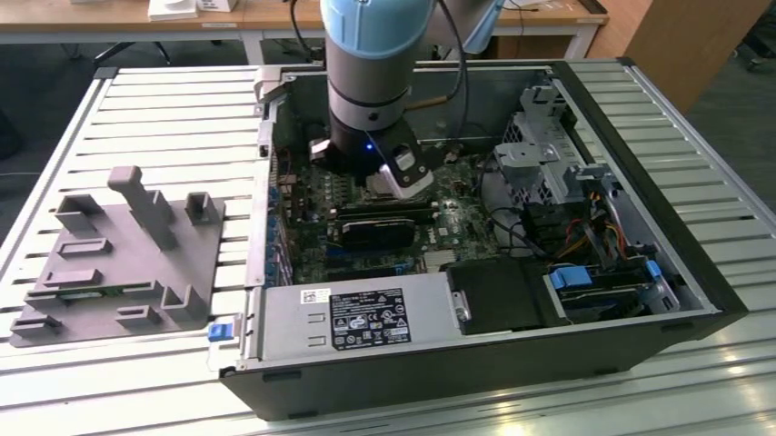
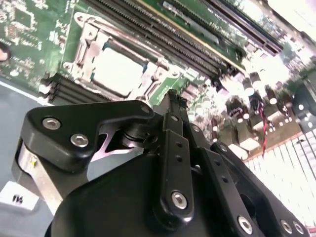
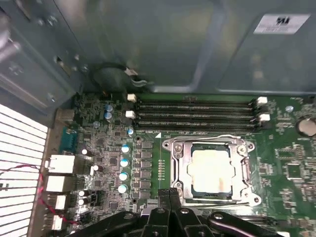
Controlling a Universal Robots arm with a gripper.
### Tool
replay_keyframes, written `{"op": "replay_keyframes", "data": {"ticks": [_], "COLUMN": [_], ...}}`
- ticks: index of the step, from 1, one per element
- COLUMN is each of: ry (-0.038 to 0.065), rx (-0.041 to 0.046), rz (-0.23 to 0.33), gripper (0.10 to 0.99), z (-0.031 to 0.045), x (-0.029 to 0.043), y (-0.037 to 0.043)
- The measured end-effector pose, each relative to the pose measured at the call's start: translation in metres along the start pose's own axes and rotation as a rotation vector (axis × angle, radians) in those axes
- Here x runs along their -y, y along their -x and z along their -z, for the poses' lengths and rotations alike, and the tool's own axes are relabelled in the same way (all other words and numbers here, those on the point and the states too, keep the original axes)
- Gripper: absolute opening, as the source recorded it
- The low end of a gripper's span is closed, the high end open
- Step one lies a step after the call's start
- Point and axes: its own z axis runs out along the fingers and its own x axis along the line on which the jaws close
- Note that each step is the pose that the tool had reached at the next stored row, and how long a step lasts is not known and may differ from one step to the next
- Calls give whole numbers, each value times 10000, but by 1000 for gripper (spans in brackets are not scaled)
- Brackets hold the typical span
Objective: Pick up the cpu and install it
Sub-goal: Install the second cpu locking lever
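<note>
The black metal two-finger gripper (image 3: 169, 193) has its fingertips pressed together with nothing between them, hovering just beside the open silver socket frame (image 3: 215, 170) on the green circuit board (image 3: 291, 168). The small flat square cpu with its pale silver-grey metal top (image 3: 211, 170) already lies seated inside that frame. It looks light, rigid and smooth, fragile underneath, best taken by opposite edges rather than its slick top plate.
</note>
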Motion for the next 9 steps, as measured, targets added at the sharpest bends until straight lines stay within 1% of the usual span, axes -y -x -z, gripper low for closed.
{"op": "replay_keyframes", "data": {"ticks": [2, 4, 5, 9], "ry": [1, 1, 0, 3], "rx": [0, 0, 0, 1], "rz": [1, 0, 0, 0], "gripper": [106, 106, 106, 106], "z": [57, 94, 104, 104], "x": [-22, -37, -40, -41], "y": [0, -1, -1, -1]}}
